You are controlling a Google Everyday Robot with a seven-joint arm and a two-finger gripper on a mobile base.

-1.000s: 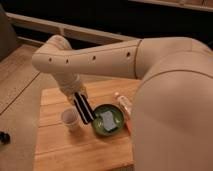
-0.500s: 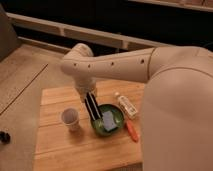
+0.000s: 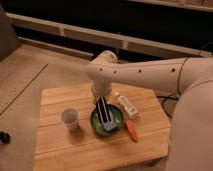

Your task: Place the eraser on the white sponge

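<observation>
The eraser (image 3: 104, 112), a flat black block with pale lengthwise stripes, hangs from my gripper (image 3: 101, 100) over the green bowl (image 3: 96, 120). The gripper is at the end of the pale arm, just above the bowl's back rim, and is shut on the eraser's upper end. The white sponge (image 3: 111, 125), a small greyish-white pad, lies inside the bowl towards its front. The eraser's lower end reaches the sponge; I cannot tell whether they touch.
The bowl sits mid-table on a wooden table (image 3: 65, 150). A white paper cup (image 3: 70, 118) stands left of it. A small white bottle (image 3: 126, 104) lies to the back right, an orange marker (image 3: 131, 132) to the front right. The arm's large body fills the right side.
The arm has swung to the right with the eraser, from between the cup and the bowl to over the bowl and sponge.
</observation>
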